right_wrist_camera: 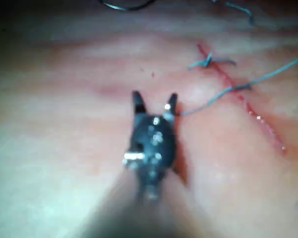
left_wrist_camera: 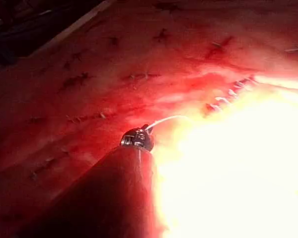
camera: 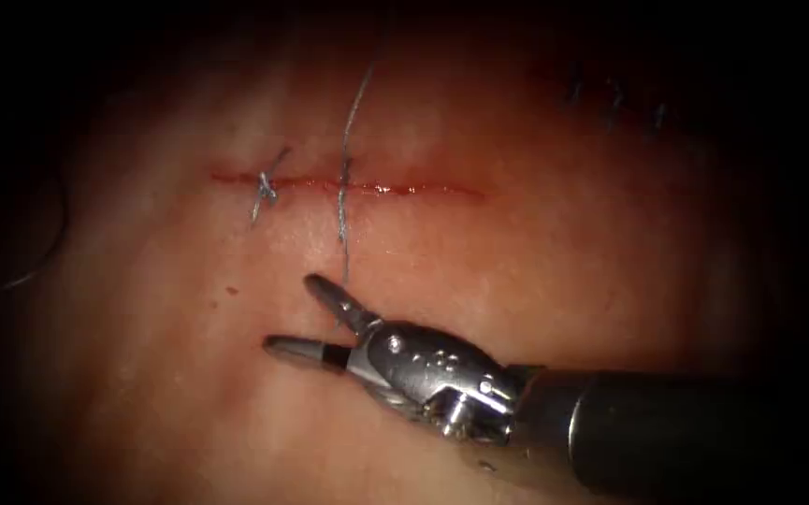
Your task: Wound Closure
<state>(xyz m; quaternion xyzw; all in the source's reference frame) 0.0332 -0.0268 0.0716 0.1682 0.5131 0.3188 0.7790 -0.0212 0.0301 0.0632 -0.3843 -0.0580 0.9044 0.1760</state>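
Below the cut (camera: 348, 185), at about five o'clock from its midpoint, the right arm's tool (camera: 303, 318) enters from the endoscope view's right with its jaws spread and holding nothing. The upper jaw tip lies just beside the free end of a thread (camera: 343, 220) that crosses the cut and runs on toward twelve o'clock; whether the tip touches the strand cannot be told. At nine o'clock from that thread sits a finished knot (camera: 266, 187) with short cut ends across the cut. Red fluid (camera: 395, 189) glistens along the wound line on the tissue (camera: 563, 271). A dark curved shape at the far nine o'clock edge may be the needle, but this is too dim to settle; no needle is seen in the tissue near the cut.

From the right wrist view, the same tool (right_wrist_camera: 154, 101) shows parted jaws, with the thread (right_wrist_camera: 216, 96) trailing from the cut to just beside one jaw. The left arm's tool (left_wrist_camera: 137, 139) sits well away over stitched tissue; a pale strand leaves its tip, but how its jaws stand cannot be told.

As a judgement: if the thread's tail is what the tool is after, a good grasp would take the strand squarely between the jaw faces near its end, clear of the tissue surface, and avoid tugging the crossing stitch out of the wound edges.
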